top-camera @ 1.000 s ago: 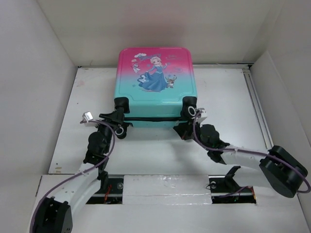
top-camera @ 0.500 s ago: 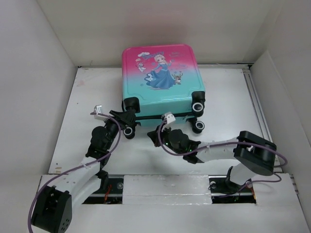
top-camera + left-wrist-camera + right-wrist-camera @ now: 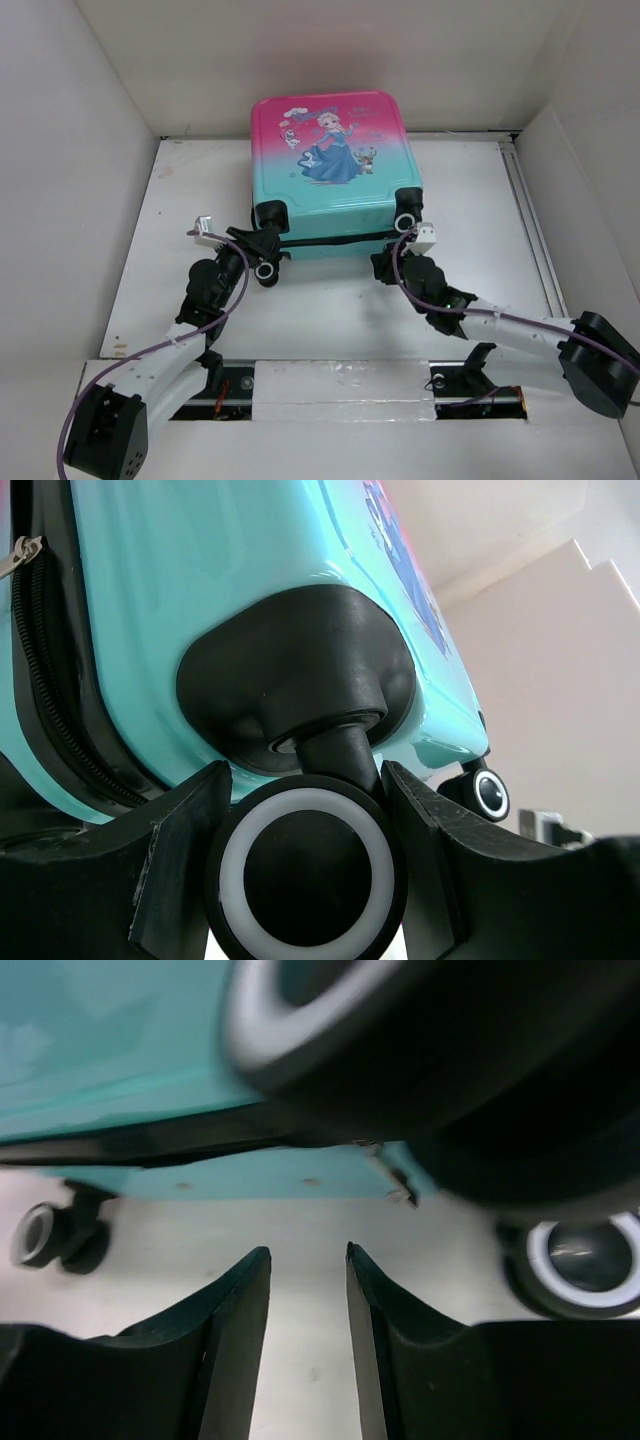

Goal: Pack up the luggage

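The luggage lies flat and zipped shut at the back of the table, pink at the far end and turquoise toward me, with a princess print on top. My left gripper is at its near left corner. In the left wrist view, the left gripper is shut on a black caster wheel with a white ring, a finger pressed to each side. My right gripper sits at the near right corner. In the right wrist view, the right gripper stands open over bare table, just below a blurred wheel.
White walls box in the white table on the left, back and right. A raised rail runs along the right side. Another caster stands right of my right fingers, and a far one to the left.
The luggage slid slightly right and turned, then stayed put. My right arm swung under the middle of the case, then back to the near right corner, and its jaws opened. The left grip held.
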Motion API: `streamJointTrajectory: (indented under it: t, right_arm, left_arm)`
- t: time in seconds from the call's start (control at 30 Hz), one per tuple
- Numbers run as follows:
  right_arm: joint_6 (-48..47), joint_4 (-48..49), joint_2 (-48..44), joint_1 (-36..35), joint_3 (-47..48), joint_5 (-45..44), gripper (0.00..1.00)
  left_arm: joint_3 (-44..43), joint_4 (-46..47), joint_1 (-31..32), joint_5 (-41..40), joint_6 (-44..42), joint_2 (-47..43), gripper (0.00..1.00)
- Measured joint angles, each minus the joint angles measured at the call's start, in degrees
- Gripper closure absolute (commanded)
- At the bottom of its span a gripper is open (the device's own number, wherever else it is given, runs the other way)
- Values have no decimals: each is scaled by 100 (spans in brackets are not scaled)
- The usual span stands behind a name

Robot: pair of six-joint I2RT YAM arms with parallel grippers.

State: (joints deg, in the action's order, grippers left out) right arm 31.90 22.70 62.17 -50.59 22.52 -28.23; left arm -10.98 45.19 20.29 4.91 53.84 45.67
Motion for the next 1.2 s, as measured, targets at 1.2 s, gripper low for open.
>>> streamJointTrajectory:
  t: [1.2]
  right_arm:
    - [-922, 4282, 1908, 1038, -1091, 262, 59]
  left_arm:
    - [-129, -46, 103, 431, -59, 138, 100]
